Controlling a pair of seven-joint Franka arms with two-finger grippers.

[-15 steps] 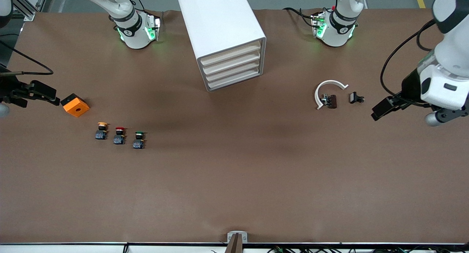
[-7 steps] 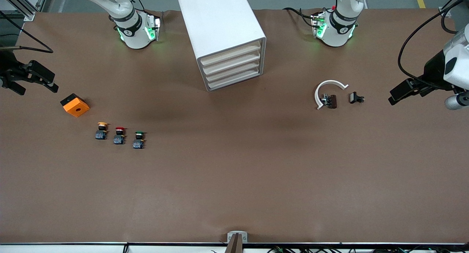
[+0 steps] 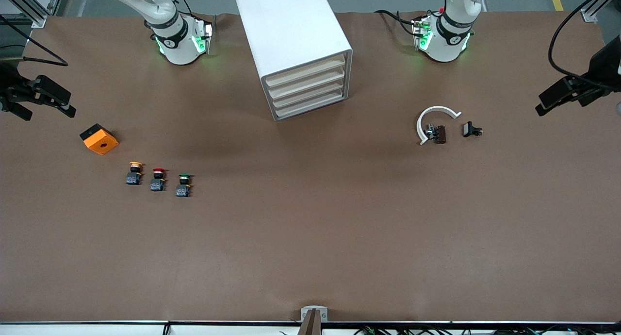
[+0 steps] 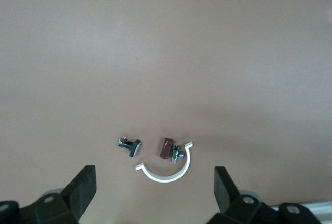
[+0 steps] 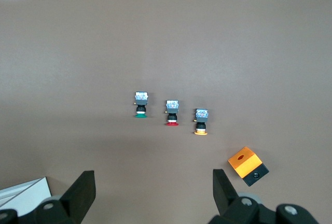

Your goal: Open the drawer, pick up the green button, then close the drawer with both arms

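The white cabinet stands between the two arm bases, its four cream drawer fronts all shut. The drawer below the top two is shut too. The green-capped button stands on the table beside the red-capped and yellow-capped ones, toward the right arm's end; it also shows in the right wrist view. My right gripper is open and empty, up over the table edge near the orange box; the right wrist view shows its jaws wide apart. My left gripper is open and empty over the left arm's end of the table, as the left wrist view also shows.
An orange box with a black base lies beside the yellow button. A white C-shaped ring, a brown part and a small black clip lie toward the left arm's end. A mount sits at the table's near edge.
Both arms have drawn back toward their ends of the table. The left gripper has moved away from the black clip, the right gripper away from the orange box. Nothing on the table moved.
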